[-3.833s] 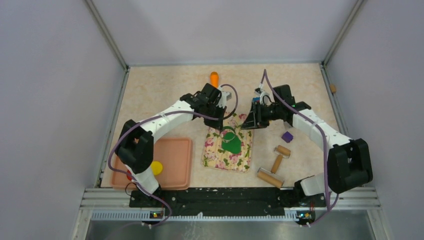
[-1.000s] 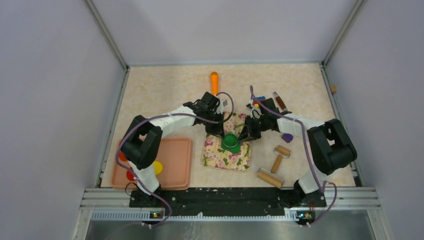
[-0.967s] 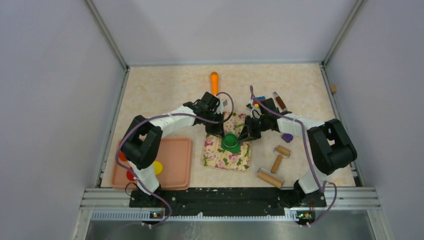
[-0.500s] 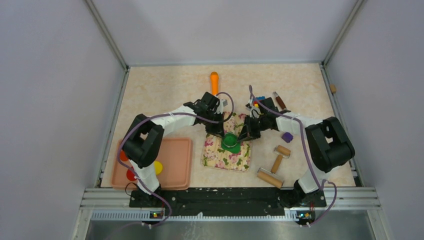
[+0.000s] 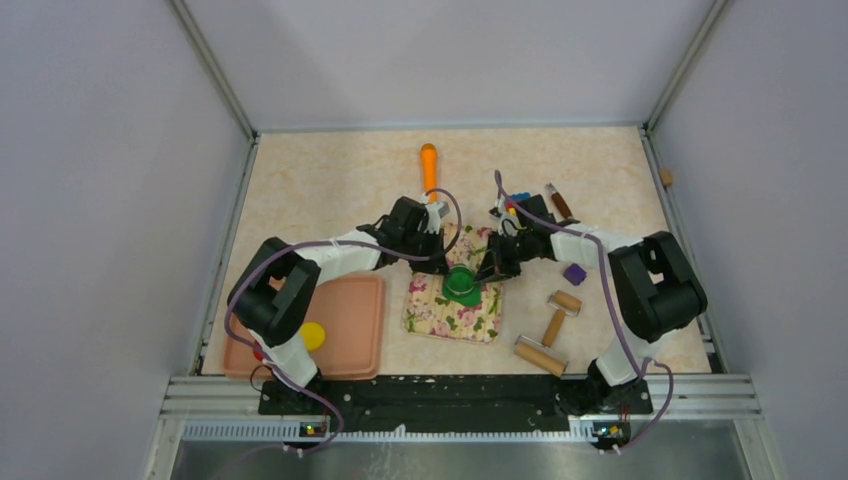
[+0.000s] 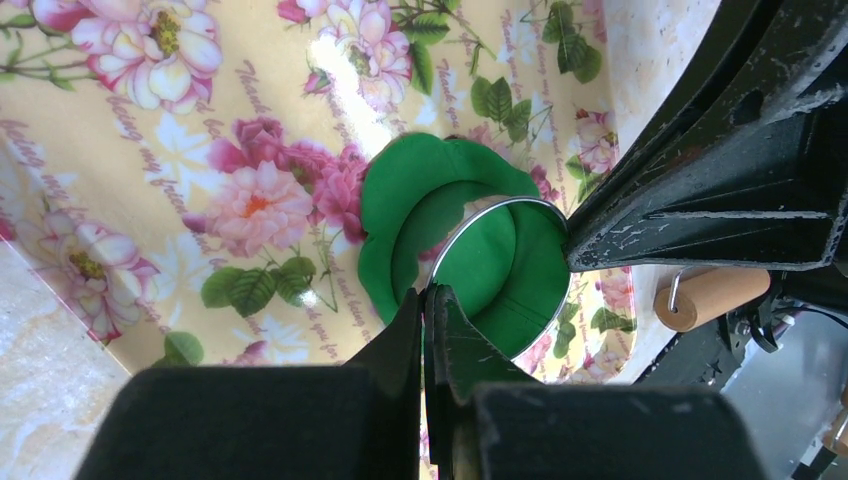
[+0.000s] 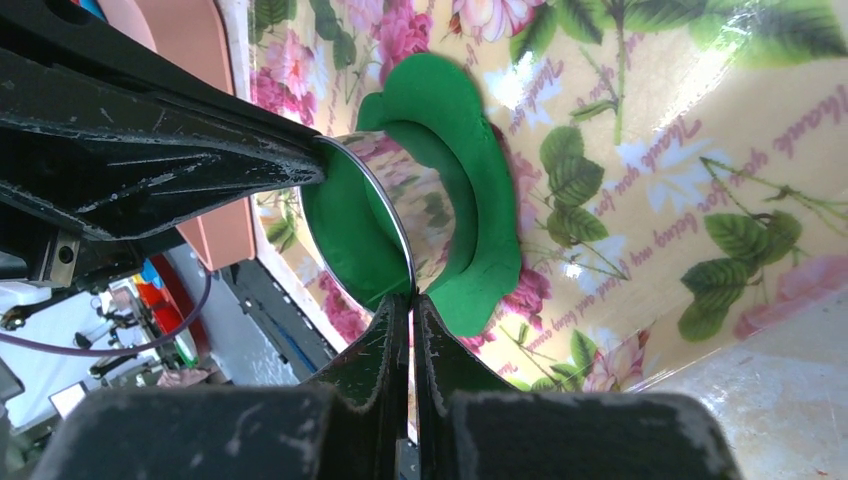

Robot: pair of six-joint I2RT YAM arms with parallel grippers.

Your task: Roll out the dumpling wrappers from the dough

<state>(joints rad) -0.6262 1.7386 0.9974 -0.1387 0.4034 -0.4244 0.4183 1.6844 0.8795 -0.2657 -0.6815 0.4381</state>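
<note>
Dough (image 6: 395, 205), a dark green ragged-edged sheet, lies on the floral mat (image 6: 150, 150) near the middle of the desk (image 5: 320, 180). A metal ring cutter (image 7: 430, 205) stands on it. The left gripper (image 6: 425, 300) and the right gripper (image 7: 410, 300) are each closed tight on the ring's thin wall from opposite sides.

To cut cleanly, both should press straight down with equal force. The rim then bites evenly, and a slight twist would free the disc. The ring sits toward one edge of the sheet, so a tilt could leave the round incomplete.

Wooden rolling pins (image 5: 541, 355) lie just right of the mat, beside a purple block (image 5: 574, 272). A pink tray (image 5: 355, 335) holding a round yellow object (image 5: 313, 335) sits to the left. None of these crowds the press.
</note>
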